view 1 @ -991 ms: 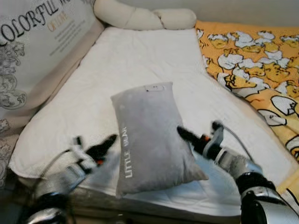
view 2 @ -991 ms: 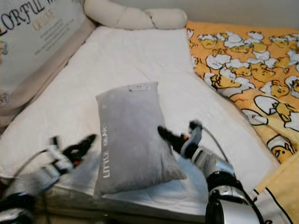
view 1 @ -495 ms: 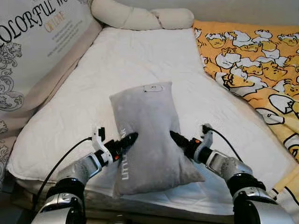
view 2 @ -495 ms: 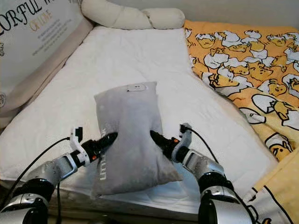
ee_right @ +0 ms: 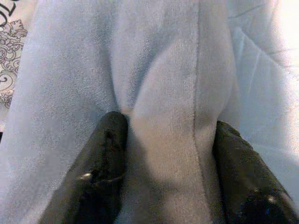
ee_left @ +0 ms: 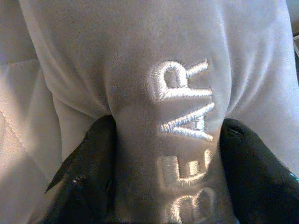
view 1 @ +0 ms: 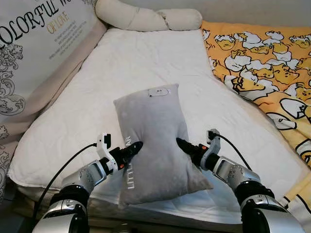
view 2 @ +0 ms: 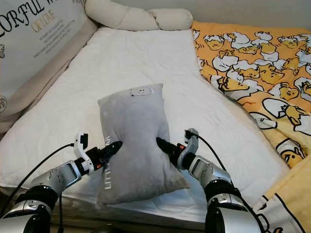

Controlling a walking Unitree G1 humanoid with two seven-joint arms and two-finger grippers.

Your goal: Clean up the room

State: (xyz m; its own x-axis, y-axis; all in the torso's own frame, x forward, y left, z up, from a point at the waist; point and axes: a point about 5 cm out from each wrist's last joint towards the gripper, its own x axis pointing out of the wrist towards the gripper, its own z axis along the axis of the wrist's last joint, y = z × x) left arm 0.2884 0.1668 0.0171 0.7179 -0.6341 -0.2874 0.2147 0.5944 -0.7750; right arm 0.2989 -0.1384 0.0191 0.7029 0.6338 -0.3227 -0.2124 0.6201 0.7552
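— Pillow (view 1: pixel 154 141), the grey one, where is it now?

— On the white mattress (view 1: pixel 141 63), near its front edge. The left gripper (view 1: pixel 130 148) and the right gripper (view 1: pixel 183 145) each pinch a fold of it, fingers (ee_left: pixel 91 177) clamped on fabric.

— So which step?

— I think the grasp is made; next it needs an even lift with both arms.

— Any writing?

— "BEAR" is embroidered on it. The big cushion (view 1: pixel 34 53) reads "OF LOVE".

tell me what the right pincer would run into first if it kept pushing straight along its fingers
The grey pillow: the right pincer is already pinching a fold of its right edge. Beyond that lies the left pincer, on the opposite edge, though depth is hard to judge.
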